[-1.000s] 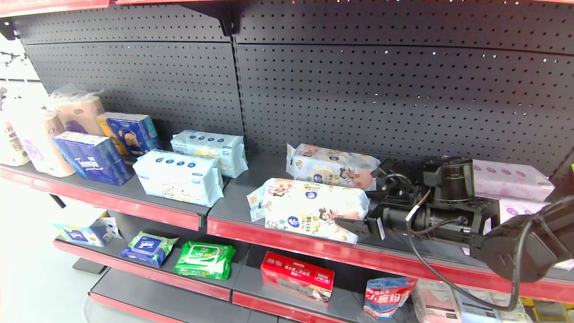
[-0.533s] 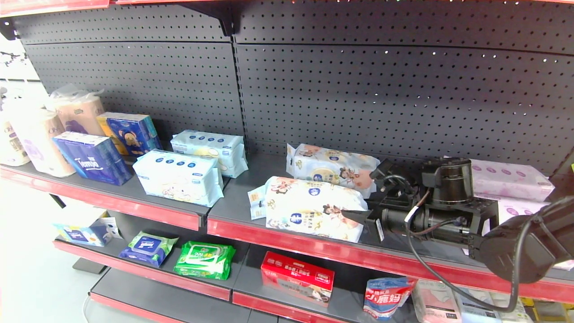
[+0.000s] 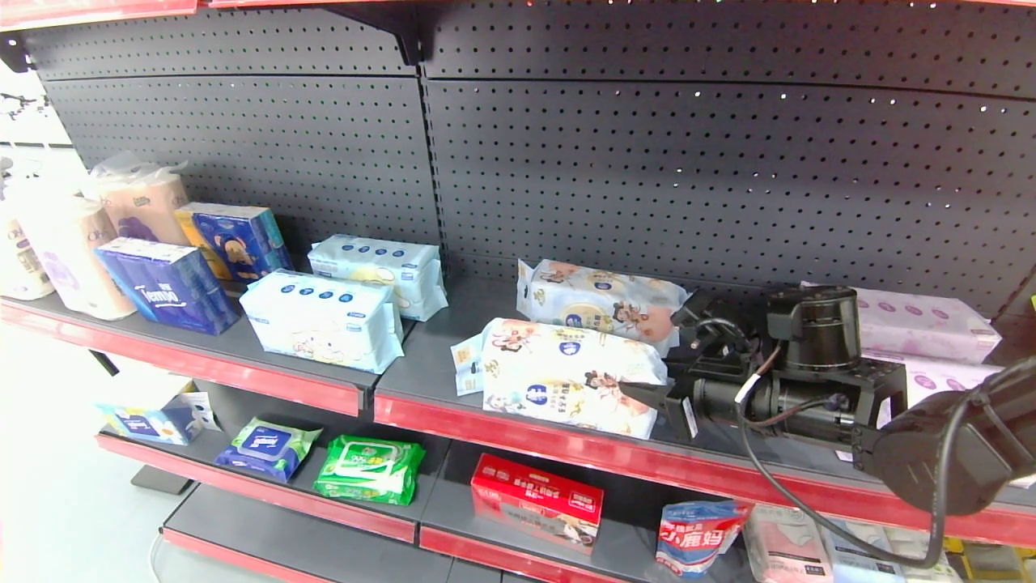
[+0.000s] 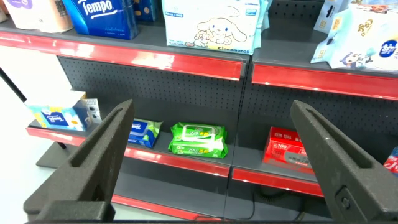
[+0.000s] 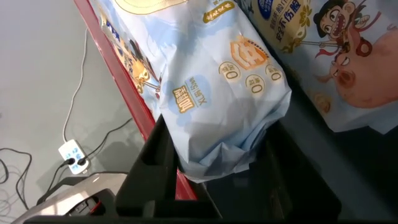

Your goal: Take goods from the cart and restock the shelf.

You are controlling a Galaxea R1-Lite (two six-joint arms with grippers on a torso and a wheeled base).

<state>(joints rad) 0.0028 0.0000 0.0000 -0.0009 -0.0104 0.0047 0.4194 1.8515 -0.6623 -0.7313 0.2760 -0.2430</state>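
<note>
A white tissue pack with cartoon print (image 3: 566, 380) lies at the front of the middle shelf (image 3: 518, 427), just behind its red lip. My right gripper (image 3: 660, 356) holds the pack's right end. In the right wrist view that end (image 5: 224, 106) sits squeezed between the two black fingers (image 5: 152, 162). A second pack of the same kind (image 3: 599, 304) lies behind it against the pegboard. My left gripper (image 4: 211, 107) hangs open and holds nothing, in front of the lower shelves.
White packs with blue dots (image 3: 324, 320) lie left of the cartoon packs, pink packs (image 3: 923, 324) right of my arm. Blue boxes and paper rolls stand further left. The shelf below holds green wipes (image 3: 368, 470) and a red box (image 3: 536, 500).
My right gripper has closed on the front cartoon pack.
</note>
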